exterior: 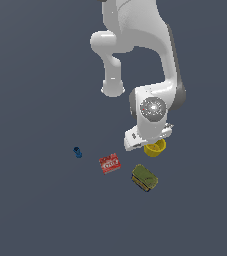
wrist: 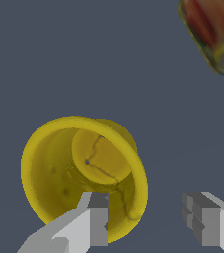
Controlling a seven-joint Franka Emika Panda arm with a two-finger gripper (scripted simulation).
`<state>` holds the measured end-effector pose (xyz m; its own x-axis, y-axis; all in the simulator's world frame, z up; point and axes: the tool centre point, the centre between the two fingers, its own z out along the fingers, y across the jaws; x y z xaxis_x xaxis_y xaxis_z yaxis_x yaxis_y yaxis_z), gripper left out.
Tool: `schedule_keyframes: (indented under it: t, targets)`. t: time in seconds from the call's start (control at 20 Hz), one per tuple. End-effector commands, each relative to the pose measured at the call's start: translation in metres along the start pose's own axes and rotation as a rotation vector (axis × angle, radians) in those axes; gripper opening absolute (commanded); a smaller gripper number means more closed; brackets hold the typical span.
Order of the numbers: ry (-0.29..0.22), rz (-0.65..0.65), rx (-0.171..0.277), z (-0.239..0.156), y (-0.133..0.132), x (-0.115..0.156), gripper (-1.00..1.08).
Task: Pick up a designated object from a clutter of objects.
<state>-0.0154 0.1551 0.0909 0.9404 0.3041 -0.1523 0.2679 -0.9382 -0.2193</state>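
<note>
Gripper (wrist: 148,225) jaws spread wide, holding nothing; 1 finger (wrist: 91,220) sits over the yellow cup (wrist: 79,168) opening, inside the rim, the other finger (wrist: 207,220) is outside the cup over bare surface, so the near wall of the cup lies between the 2 fingers. Cannot tell if either finger touches the wall. Cup stands upright, mouth up, dark crack-like lines on its inner base. In the exterior view the cup (exterior: 155,148) is partly hidden under the arm's hand, on the dark grey surface (exterior: 35,210). Olive-green block (exterior: 144,177) just below it, apart. Red flat box (exterior: 109,163) with white label near the block, toward the exterior view's left. Tiny blue cylinder (exterior: 77,152) farther left, well apart from the cup.
</note>
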Motion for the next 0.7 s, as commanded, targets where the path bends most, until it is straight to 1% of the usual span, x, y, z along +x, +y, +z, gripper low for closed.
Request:
schedule_keyframes:
  t: [0.0,0.25,0.3,0.65]
  targets:
    - [-0.001,0.0,0.0,0.0105,-0.0003,-0.0005,0.28]
    - [-0.001,-0.001,0.001,0.0197,-0.0006,-0.0009,0.28]
    - [-0.001,-0.001,0.001,0.0197,-0.0006,-0.0009,-1.0]
    - [-0.001,-0.001,0.001,0.0197,-0.0006,-0.0009,-1.0]
